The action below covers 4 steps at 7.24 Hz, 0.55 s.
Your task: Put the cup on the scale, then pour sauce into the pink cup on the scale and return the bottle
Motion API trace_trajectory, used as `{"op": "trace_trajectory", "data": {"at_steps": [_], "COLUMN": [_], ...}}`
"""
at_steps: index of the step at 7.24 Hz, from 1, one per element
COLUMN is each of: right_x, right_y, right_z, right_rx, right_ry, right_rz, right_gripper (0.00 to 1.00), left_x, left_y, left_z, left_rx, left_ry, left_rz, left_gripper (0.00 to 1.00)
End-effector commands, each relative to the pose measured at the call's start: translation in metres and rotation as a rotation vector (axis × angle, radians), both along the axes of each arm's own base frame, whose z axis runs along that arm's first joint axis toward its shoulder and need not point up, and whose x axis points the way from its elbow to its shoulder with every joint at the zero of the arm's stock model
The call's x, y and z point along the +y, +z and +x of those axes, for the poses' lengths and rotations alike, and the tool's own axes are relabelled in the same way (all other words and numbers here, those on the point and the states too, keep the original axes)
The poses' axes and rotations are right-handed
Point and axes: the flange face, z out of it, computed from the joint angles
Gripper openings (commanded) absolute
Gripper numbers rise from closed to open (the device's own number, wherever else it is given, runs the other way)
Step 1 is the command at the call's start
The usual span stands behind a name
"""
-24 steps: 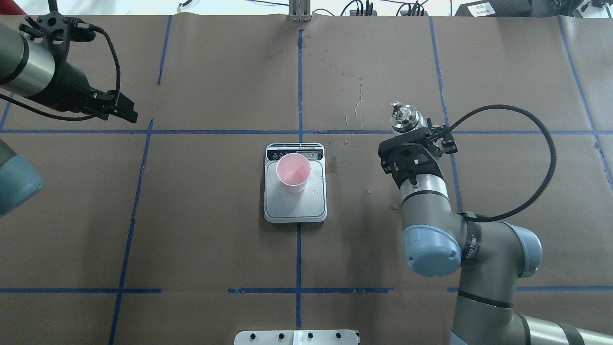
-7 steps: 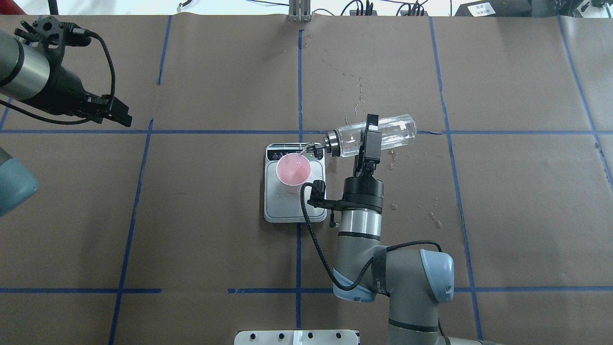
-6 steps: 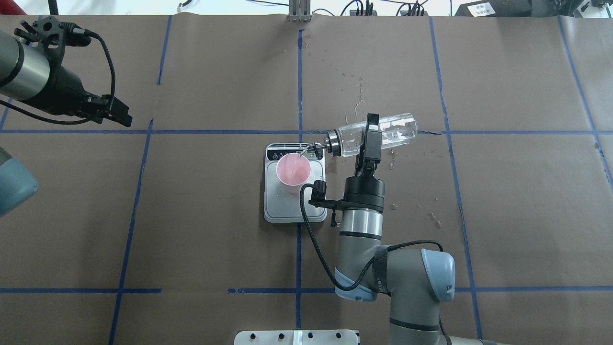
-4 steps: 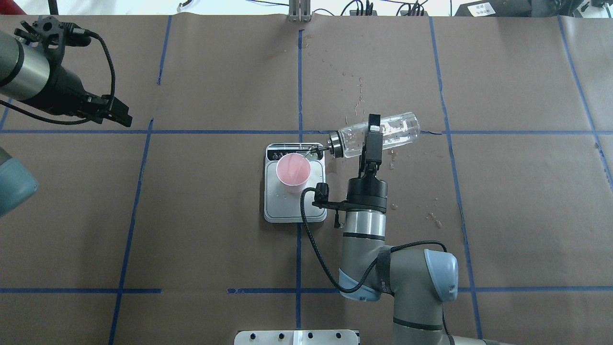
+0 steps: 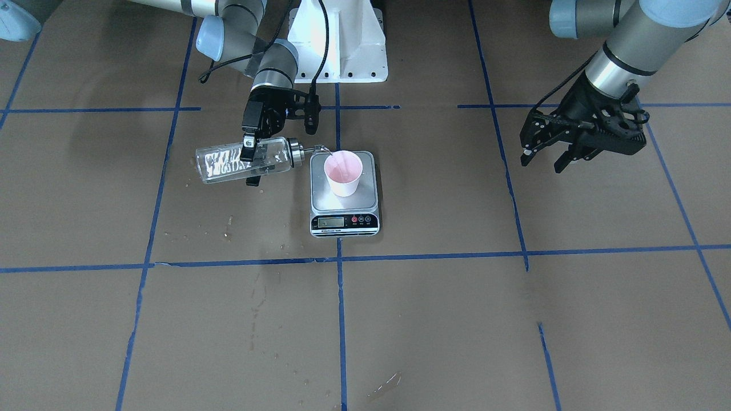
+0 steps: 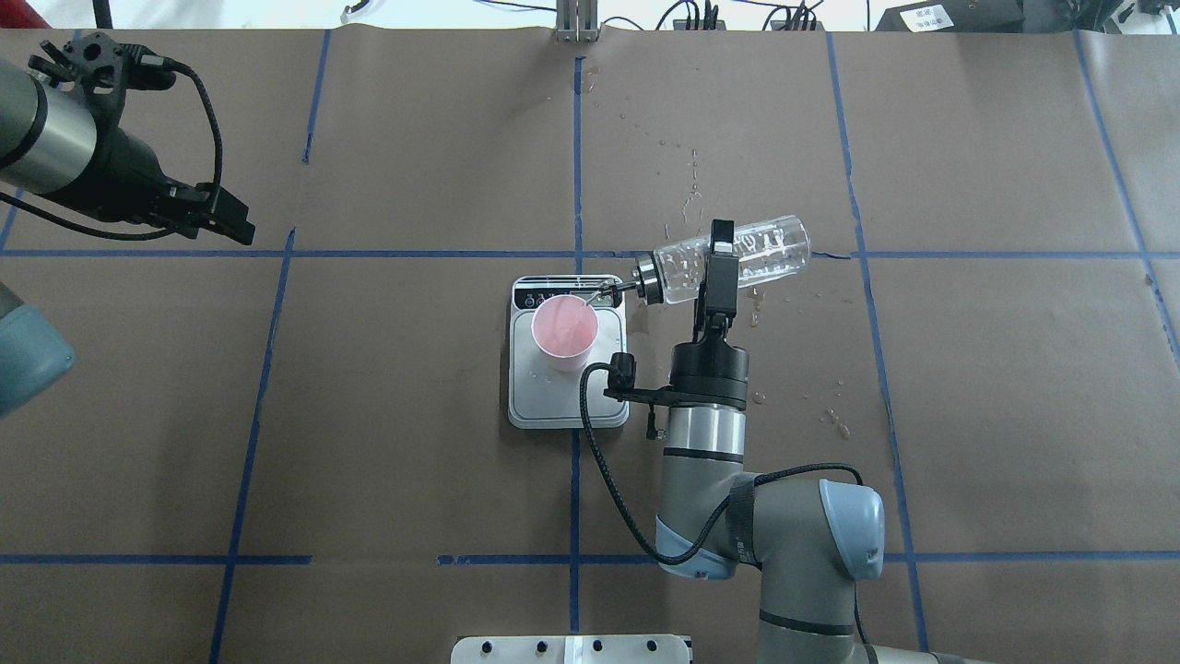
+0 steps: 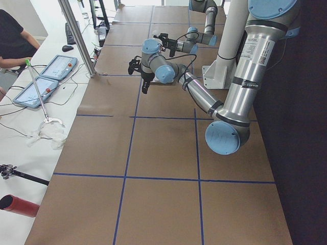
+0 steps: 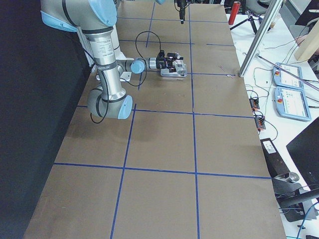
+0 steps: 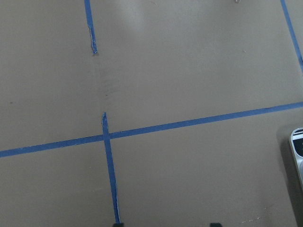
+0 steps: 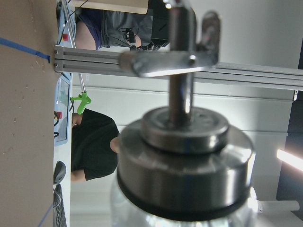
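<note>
The pink cup stands upright on the silver scale, near its display end; it also shows in the front view on the scale. My right gripper is shut on the clear glass bottle, held nearly level just right of the scale. The bottle's silver pourer points at the cup's rim. The bottle looks mostly empty, with droplets inside. The right wrist view shows the cap close up. My left gripper is open and empty, far to the left.
Brown paper with blue tape lines covers the table. Wet spots lie right of my right arm and behind the scale. The robot's white base is at the table's robot side. A person and tablets sit beyond the far edge.
3.3 s ago the bottle stood upright in my right gripper, further right. Over the last second the tipped bottle and right arm have drifted slightly right. The left arm is still.
</note>
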Motion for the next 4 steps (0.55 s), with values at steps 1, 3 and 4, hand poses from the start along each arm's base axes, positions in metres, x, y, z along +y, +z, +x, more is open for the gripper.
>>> {"op": "trace_trajectory", "data": {"at_steps": [1, 3, 4], "right_x": [0.000, 0.001, 0.001], "right_y": [-0.002, -0.011, -0.015], "right_z": [0.000, 0.000, 0.002], "right_rx": [0.014, -0.011, -0.059], "right_ry": [0.002, 0.000, -0.002], "right_rz": [0.001, 0.003, 0.007], "right_gripper": [0.00, 0.00, 0.00], "left_x": [0.000, 0.000, -0.001], "left_y": [0.001, 0.002, 0.002], "left_z": [0.001, 0.002, 0.002], "left_rx": [0.000, -0.001, -0.002], "left_ry": [0.000, 0.000, 0.000], "left_rz": [-0.005, -0.006, -0.007], "left_gripper": [0.68, 0.68, 0.68]}}
